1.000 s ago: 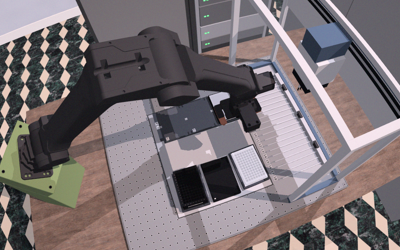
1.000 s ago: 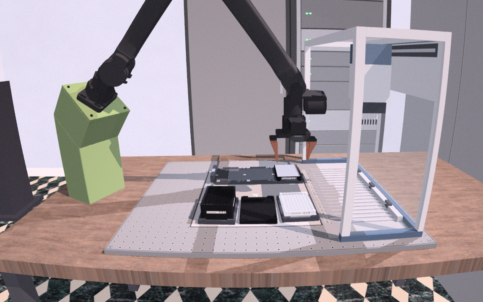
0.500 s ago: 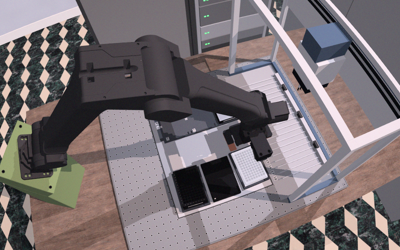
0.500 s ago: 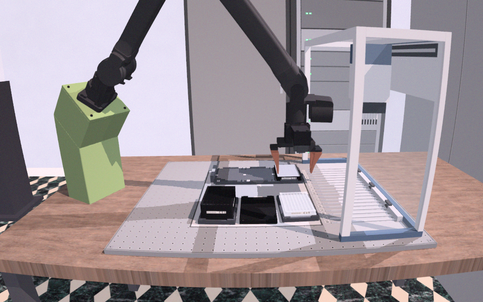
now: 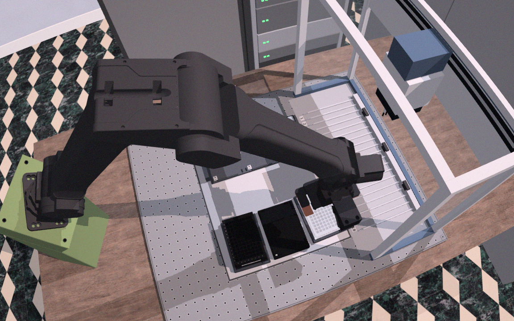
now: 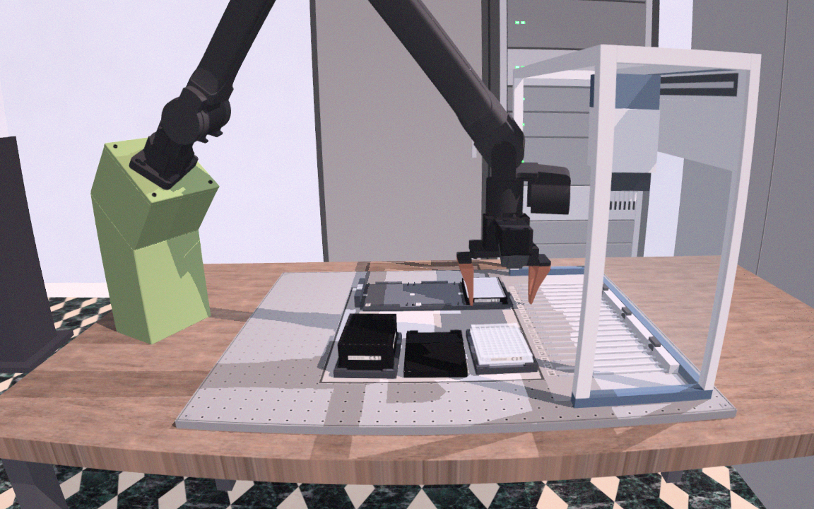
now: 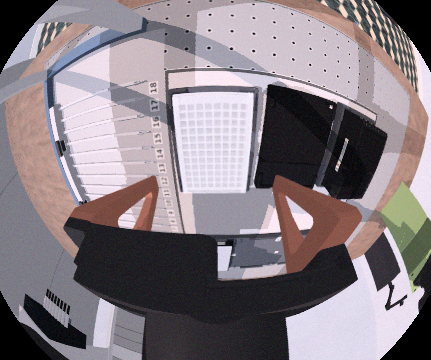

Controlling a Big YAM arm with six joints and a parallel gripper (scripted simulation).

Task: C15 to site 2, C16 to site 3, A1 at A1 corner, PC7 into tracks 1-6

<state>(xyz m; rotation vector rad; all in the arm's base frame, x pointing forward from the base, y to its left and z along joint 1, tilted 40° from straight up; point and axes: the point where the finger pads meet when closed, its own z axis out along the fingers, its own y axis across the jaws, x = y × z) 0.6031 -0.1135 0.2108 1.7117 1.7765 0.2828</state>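
My gripper (image 5: 325,207) is open and empty. It hangs well above the apron, over the far edge of the white 96-well plate C15 (image 5: 322,222), and touches nothing. C15 lies flat in nest S3 (image 6: 499,345); in the wrist view it (image 7: 214,140) sits just ahead of my fingers. The black 384-well plate C16 (image 5: 283,229) lies in nest S2 beside it. The black deep-well block C51 (image 5: 245,241) stands on nest S1. The dark carrier PC7 (image 6: 422,294) lies on the apron behind the nests, before the left tracks; in the top view my arm hides most of it.
The ribbed loading rails (image 5: 371,153) lie to the right of the nests under a white frame (image 5: 410,119), with a post (image 6: 590,253) close to my gripper. No lamp on the stop bar (image 5: 384,146) is lit. My green base (image 5: 51,215) stands at the left.
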